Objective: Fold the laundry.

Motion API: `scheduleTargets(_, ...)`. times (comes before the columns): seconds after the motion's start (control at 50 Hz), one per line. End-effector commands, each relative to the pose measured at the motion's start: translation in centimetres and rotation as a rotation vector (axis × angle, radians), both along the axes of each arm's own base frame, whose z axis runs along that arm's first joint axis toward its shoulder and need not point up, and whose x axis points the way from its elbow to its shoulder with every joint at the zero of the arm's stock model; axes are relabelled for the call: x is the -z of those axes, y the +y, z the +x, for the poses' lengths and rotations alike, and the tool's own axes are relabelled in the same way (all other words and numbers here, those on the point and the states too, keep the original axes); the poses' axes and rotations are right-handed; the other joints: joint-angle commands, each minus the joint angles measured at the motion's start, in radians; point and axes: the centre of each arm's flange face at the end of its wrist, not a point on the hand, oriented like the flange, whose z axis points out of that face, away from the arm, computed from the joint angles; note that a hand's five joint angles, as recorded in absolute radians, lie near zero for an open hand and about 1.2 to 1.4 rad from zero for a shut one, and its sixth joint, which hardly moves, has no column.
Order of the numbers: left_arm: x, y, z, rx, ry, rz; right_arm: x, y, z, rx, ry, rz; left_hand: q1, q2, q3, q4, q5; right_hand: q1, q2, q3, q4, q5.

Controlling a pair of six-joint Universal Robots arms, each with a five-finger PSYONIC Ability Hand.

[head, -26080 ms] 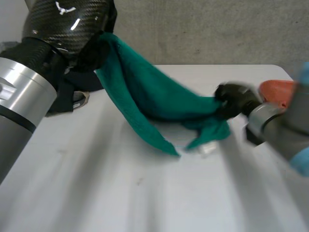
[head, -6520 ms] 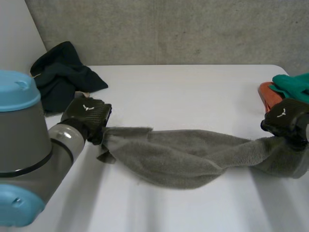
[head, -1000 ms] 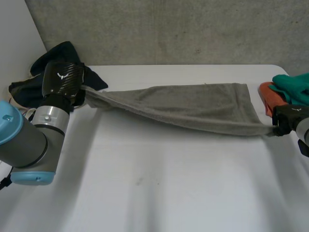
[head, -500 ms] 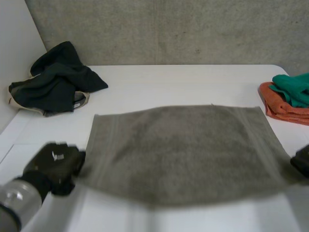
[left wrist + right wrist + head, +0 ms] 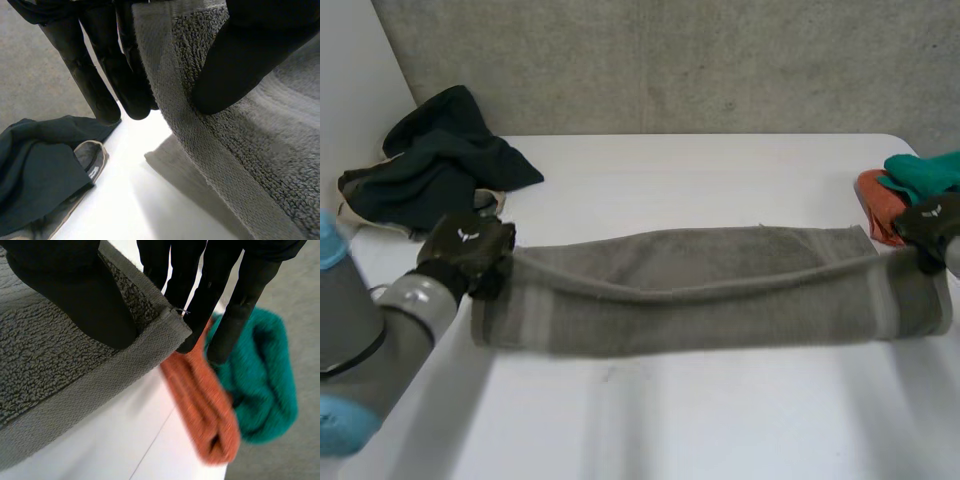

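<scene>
The grey towel [image 5: 700,290] lies across the middle of the white table [image 5: 670,420], doubled lengthwise and stretched between the hands. The left hand [image 5: 468,250] pinches one end's corner between thumb and fingers; the right hand [image 5: 932,225] pinches the other end's corner the same way, just beside the orange cloth [image 5: 875,205]. It looks like thick terry, so probably soft, limp and light and not slippery, though it sags mid-span. The hemmed corners are likely the best place to grip it.

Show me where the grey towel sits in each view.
Head: towel stretched across the table.
Left wrist: towel end pinched in the left hand.
Right wrist: towel corner pinched in the right hand.
Shared landmark: the white table.
</scene>
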Motion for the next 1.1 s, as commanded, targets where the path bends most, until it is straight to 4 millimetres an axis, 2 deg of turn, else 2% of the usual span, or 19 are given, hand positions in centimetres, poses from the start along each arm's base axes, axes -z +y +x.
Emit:
scheduleTargets(0.02,1.6,-4.8,-2.0,-0.123,0.005,-0.045,0.7,-4.8,1.7,0.022,-0.008,-0.144,0.238,0.197,0.2,0.194,0.244,0.259,0.217,0.206,0.199,0.243)
scheduleTargets(0.06,2.3,-6.4,-2.5,-0.167,-0.004,-0.054,1.0,-5.8,2.2,0.018,-0.007,-0.18,0.238,0.197,0.2,0.194,0.244,0.259,0.217,0.206,0.199,0.243)
scheduleTargets(0.16,3.0,-8.0,-3.9,-0.176,0.012,-0.075,2.2,-7.5,3.3,0.005,-0.006,-0.242,0.238,0.197,0.2,0.194,0.244,0.259,0.217,0.206,0.199,0.243)
scheduleTargets(0.18,3.0,-8.2,-4.2,-0.168,0.016,-0.082,2.7,-7.9,3.5,0.014,-0.003,-0.251,0.238,0.197,0.2,0.194,0.244,-0.054,-0.096,-0.107,-0.113,-0.07)
scheduleTargets(0.2,3.0,-8.2,-4.9,-0.151,0.013,-0.094,2.9,-8.0,3.7,0.016,0.0,-0.25,-0.223,-0.265,-0.262,-0.267,-0.218,-0.339,-0.381,-0.392,-0.398,-0.355)
scheduleTargets(0.24,2.6,-8.2,-5.6,-0.143,0.021,-0.114,3.1,-7.9,4.0,0.028,0.004,-0.249,-0.672,-0.714,-0.711,-0.716,-0.667,-0.81,-0.852,-0.863,-0.869,-0.826)
scheduleTargets(0.26,2.4,-8.3,-5.9,-0.141,0.028,-0.121,3.1,-7.6,4.5,0.039,-0.002,-0.249,-0.773,-0.815,-0.812,-0.817,-0.768,-0.963,-1.005,-1.016,-1.022,-0.979)
scheduleTargets(0.28,2.0,-8.2,-6.1,-0.145,0.031,-0.13,3.1,-7.4,4.8,0.039,-0.007,-0.245,-0.957,-0.999,-0.996,-1.001,-0.952,-0.963,-1.005,-1.016,-1.022,-0.979)
scheduleTargets(0.38,1.9,-6.6,-6.8,-0.166,0.021,-0.122,0.6,-5.9,4.5,0.061,-0.099,-0.244,-0.965,-1.007,-1.003,-1.009,-0.959,-0.963,-1.005,-1.016,-1.022,-0.979)
scheduleTargets(0.42,0.9,-5.4,-6.8,-0.164,0.022,-0.133,0.0,-5.2,4.1,0.057,-0.126,-0.234,-0.965,-1.007,-1.004,-1.009,-0.96,-0.963,-1.005,-1.016,-1.022,-0.979)
scheduleTargets(0.52,-0.7,-3.3,-5.9,-0.157,0.036,-0.139,-1.5,-1.8,3.3,-0.027,-0.175,-0.149,-0.962,-1.004,-1.001,-1.006,-0.957,-0.947,-0.99,-1.001,-1.007,-0.963)
scheduleTargets(0.62,-0.7,-0.8,-4.6,-0.154,0.028,-0.123,-0.7,0.5,1.2,-0.056,-0.204,-0.014,-0.962,-1.004,-1.001,-1.006,-0.957,-0.794,-0.836,-0.847,-0.853,-0.81)
scheduleTargets(0.72,-0.2,0.2,-4.5,-0.12,0.035,-0.126,1.5,2.2,0.0,-0.057,-0.241,0.103,-0.959,-1.001,-0.998,-1.003,-0.954,-0.682,-0.725,-0.736,-0.742,-0.698)
scheduleTargets(0.84,0.1,0.6,-4.6,-0.086,0.041,-0.122,2.6,2.1,-1.4,-0.031,-0.242,0.118,-0.956,-0.998,-0.995,-1.0,-0.951,-0.653,-0.696,-0.706,-0.713,-0.669)
scheduleTargets(0.92,0.1,0.7,-4.6,-0.083,0.043,-0.125,4.8,0.9,-1.9,-0.035,-0.202,0.088,-0.959,-1.001,-0.998,-1.003,-0.954,-0.644,-0.687,-0.698,-0.704,-0.66)
scheduleTargets(0.96,0.2,0.6,-4.7,-0.083,0.043,-0.125,5.2,0.5,-1.9,-0.04,-0.184,0.068,-0.959,-1.001,-0.998,-1.003,-0.954,-0.618,-0.66,-0.671,-0.677,-0.634)
scheduleTargets(1.0,0.2,0.6,-4.7,-0.083,0.043,-0.126,5.6,-0.1,-2.2,-0.041,-0.165,0.049,-0.959,-1.001,-0.998,-1.003,-0.954,-0.331,-0.374,-0.385,-0.391,-0.347)
scheduleTargets(1.04,0.2,0.7,-4.6,-0.083,0.043,-0.125,5.4,-0.5,-2.6,-0.031,-0.157,0.034,-0.959,-1.001,-0.998,-1.003,-0.954,0.256,0.214,0.203,0.197,0.24)
scheduleTargets(1.1,0.1,0.7,-4.6,-0.084,0.043,-0.126,5.0,-1.0,-4.2,0.018,-0.131,0.028,-0.959,-1.001,-0.998,-1.003,-0.954,0.259,0.217,0.206,0.199,0.243)
